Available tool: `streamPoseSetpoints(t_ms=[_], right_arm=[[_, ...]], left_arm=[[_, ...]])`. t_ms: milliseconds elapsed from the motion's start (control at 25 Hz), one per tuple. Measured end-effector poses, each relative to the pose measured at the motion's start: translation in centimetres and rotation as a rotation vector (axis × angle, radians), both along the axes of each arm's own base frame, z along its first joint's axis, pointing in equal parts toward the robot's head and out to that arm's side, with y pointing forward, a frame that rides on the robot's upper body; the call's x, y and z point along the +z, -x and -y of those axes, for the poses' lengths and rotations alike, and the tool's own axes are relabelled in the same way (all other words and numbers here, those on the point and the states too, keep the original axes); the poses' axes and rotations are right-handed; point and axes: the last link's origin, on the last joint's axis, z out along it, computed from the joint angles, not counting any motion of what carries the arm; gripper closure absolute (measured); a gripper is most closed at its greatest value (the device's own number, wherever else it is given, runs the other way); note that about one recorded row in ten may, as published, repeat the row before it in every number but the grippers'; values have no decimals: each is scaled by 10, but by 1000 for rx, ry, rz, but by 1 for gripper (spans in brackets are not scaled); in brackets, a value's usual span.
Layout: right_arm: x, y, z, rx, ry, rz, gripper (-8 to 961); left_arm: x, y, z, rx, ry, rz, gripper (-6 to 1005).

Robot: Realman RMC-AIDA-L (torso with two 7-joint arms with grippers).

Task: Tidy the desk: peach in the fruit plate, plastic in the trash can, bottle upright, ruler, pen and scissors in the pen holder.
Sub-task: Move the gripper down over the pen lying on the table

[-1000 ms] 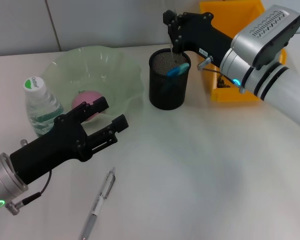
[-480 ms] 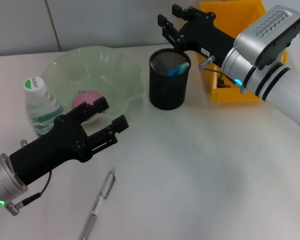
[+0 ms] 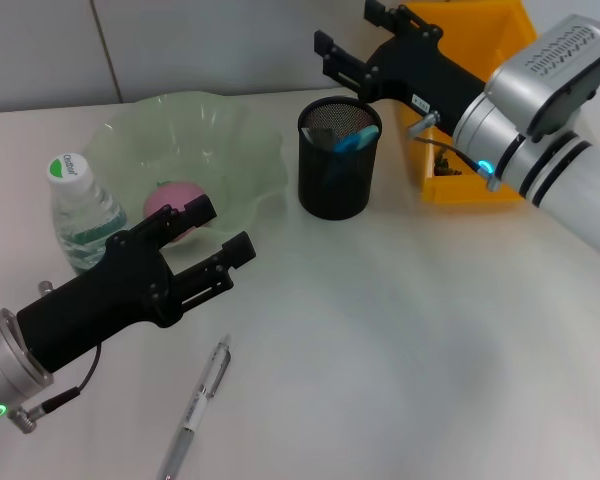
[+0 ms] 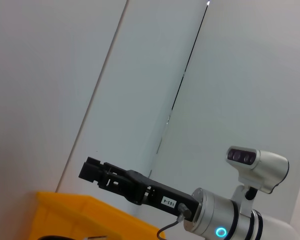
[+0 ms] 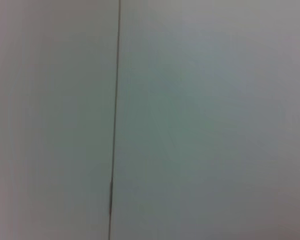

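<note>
Both grippers apparently open, empty.

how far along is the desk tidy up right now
Mostly done, by the look of it. The peach lies in the green fruit plate, the bottle stands upright, and something blue sticks out of the black pen holder. Nothing is in hand: the right gripper is open above the holder, and the left gripper is open near the plate. Left: the pen lying on the desk.
</note>
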Motion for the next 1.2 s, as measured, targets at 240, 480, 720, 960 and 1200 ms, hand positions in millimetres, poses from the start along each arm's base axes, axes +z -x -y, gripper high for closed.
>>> streamPoseSetpoints(t_ms=[240, 480, 720, 960, 1200], right_arm=[[6, -4, 7, 0, 14, -86, 194], [22, -15, 37, 95, 137, -206, 203], [52, -32, 86, 210, 405, -234, 206], [79, -52, 117, 234, 586, -185, 206], [102, -78, 142, 218, 731, -76, 207]], left_arm=[[0, 0, 1, -7, -2, 0, 213], [2, 0, 2, -20, -6, 2, 213], [3, 0, 4, -33, -1, -3, 213], [3, 3, 8, -51, 24, -25, 213], [6, 7, 11, -52, 74, -41, 214]])
